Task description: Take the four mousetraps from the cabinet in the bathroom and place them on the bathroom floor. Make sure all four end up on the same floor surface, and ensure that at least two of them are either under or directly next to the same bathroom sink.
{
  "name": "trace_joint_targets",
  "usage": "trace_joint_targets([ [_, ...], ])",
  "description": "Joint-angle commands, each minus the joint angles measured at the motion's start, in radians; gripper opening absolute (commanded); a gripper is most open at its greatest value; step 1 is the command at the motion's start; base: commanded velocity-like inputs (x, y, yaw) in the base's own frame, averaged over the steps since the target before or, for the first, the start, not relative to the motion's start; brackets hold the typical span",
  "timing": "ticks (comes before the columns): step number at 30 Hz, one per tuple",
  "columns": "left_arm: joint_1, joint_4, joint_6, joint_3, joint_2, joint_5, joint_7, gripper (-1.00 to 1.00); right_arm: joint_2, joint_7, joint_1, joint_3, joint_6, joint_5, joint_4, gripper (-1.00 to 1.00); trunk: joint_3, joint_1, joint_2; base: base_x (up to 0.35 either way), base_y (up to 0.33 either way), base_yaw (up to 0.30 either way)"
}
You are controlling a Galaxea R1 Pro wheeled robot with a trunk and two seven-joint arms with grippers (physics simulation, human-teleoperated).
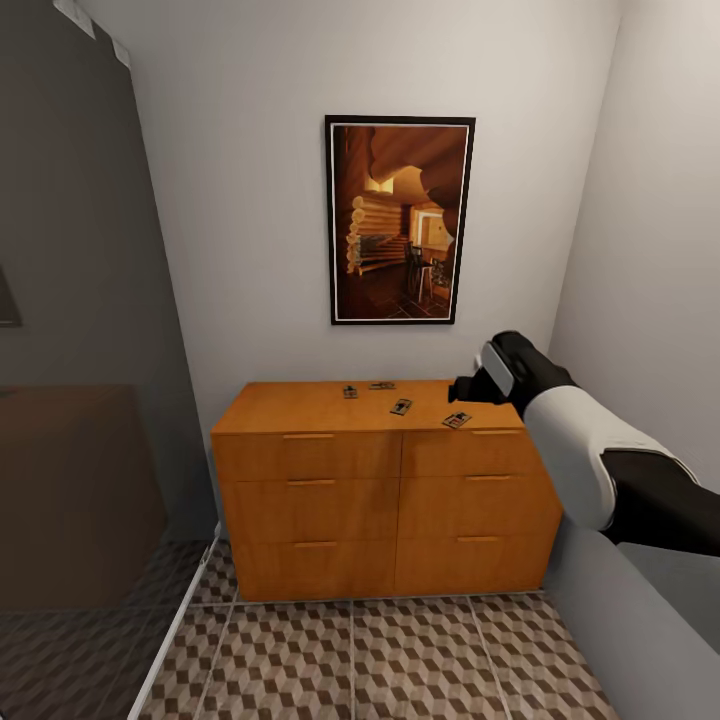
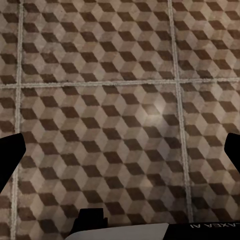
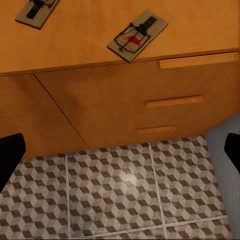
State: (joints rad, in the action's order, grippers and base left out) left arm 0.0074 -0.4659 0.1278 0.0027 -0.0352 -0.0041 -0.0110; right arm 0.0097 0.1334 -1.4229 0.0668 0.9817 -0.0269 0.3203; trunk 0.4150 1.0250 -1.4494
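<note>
Wooden mousetraps (image 1: 401, 406) lie on the orange cabinet (image 1: 380, 490) top, the nearest one (image 1: 457, 420) at its front edge, just below and beside the right end effector (image 1: 462, 389), fingers apart; the left end effector (image 2: 120, 150), also spread, faces the tiled floor (image 2: 120, 100).

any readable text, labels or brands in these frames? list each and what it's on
"AXEA AI", partial and upside down, cut off by the frame edge, on the left arm housing.
Mousetraps on the cabinet: no legible print, just a red spot.
Framed picture: no text.
</note>
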Motion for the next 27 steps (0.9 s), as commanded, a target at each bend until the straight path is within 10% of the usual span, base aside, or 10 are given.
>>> trace_joint_targets([
  [1, 0.0, -0.001, 0.001, 0.0, 0.0, 0.0, -0.001, 1.0, -0.003, 0.008, -0.001, 0.007, 0.003, -0.004, -0.01, 1.0, 0.001, 0.0, -0.001, 0.0, 0.0, 0.0],
  [27, 0.0, -0.001, 0.001, 0.0, 0.0, 0.0, -0.001, 1.0, -0.013, 0.009, -0.001, 0.004, 0.006, -0.004, -0.081, 1.0, 0.001, 0.0, -0.001, 0.039, 0.0, 0.0],
])
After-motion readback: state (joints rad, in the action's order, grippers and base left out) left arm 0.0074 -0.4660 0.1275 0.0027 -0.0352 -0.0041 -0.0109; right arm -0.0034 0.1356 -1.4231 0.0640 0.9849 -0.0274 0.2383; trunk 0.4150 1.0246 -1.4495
